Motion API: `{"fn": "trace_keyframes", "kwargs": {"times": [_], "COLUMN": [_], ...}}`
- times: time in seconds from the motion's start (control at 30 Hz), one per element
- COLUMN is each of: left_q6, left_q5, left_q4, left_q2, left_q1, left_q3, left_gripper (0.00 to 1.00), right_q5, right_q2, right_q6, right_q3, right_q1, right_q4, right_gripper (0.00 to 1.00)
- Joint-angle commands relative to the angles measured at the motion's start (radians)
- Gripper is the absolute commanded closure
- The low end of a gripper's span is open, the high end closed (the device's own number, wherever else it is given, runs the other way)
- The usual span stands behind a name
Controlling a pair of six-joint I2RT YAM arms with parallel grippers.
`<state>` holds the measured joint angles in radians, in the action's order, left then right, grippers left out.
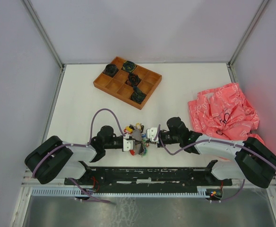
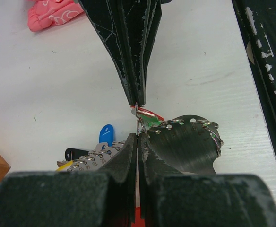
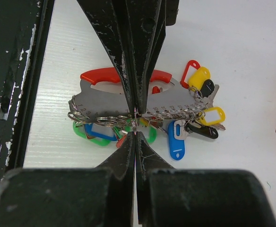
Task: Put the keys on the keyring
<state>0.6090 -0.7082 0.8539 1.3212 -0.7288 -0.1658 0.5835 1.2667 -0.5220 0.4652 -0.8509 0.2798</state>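
Left gripper (image 2: 138, 138) and right gripper (image 3: 135, 138) are both pinching fully together, tips meeting at a small split ring (image 3: 135, 124); can't tell which is holding it. Keyring (image 3: 105, 75) is lying flat beneath them, keys (image 3: 176, 142) crowding around it. Probably calling for tiny, level, coordinated moves so nothing slips.

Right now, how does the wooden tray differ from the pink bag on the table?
The wooden tray is brown, rigid and split into compartments; the pink bag is soft, crumpled and white-patterned. The tray sits toward the table's far side; the bag lies at its right edge. The tray shows dark coiled bundles in several compartments; the bag's contents are hidden. Both rest on the white table.
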Motion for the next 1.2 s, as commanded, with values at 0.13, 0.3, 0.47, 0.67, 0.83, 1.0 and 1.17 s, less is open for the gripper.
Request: {"fn": "trace_keyframes", "kwargs": {"times": [0.13, 0.3, 0.47, 0.67, 0.83, 1.0, 1.17], "left_q6": [0.041, 0.04, 0.041, 0.041, 0.041, 0.045, 0.045], "left_q5": [-0.028, -0.029, -0.029, -0.031, -0.033, -0.028, -0.03], "left_q4": [0.042, 0.042, 0.042, 0.042, 0.041, 0.035, 0.033], "left_q2": [-0.023, -0.025, -0.022, -0.02, -0.019, -0.018, -0.014], "left_q1": [-0.004, -0.004, -0.004, -0.004, -0.005, -0.004, -0.003], "left_q3": [-0.034, -0.034, -0.034, -0.037, -0.037, -0.038, -0.04], "left_gripper": [0.97, 0.97, 0.97, 0.97, 0.97, 0.97, 0.97], "right_q5": [0.019, 0.017, 0.018, 0.018, -0.004, -0.03, -0.036], "right_q2": [0.008, 0.008, 0.012, 0.016, 0.009, -0.021, -0.031], "right_q6": [-0.01, -0.01, -0.01, -0.012, -0.011, -0.014, -0.016], "right_q3": [0.041, 0.041, 0.042, 0.044, 0.038, 0.03, 0.027], "right_q1": [-0.008, -0.009, -0.011, -0.012, -0.014, -0.014, -0.014], "right_q4": [0.026, 0.027, 0.028, 0.031, 0.035, 0.012, 0.016], "right_gripper": [0.99, 0.99, 0.99, 0.99, 0.99, 0.99, 0.99]}}
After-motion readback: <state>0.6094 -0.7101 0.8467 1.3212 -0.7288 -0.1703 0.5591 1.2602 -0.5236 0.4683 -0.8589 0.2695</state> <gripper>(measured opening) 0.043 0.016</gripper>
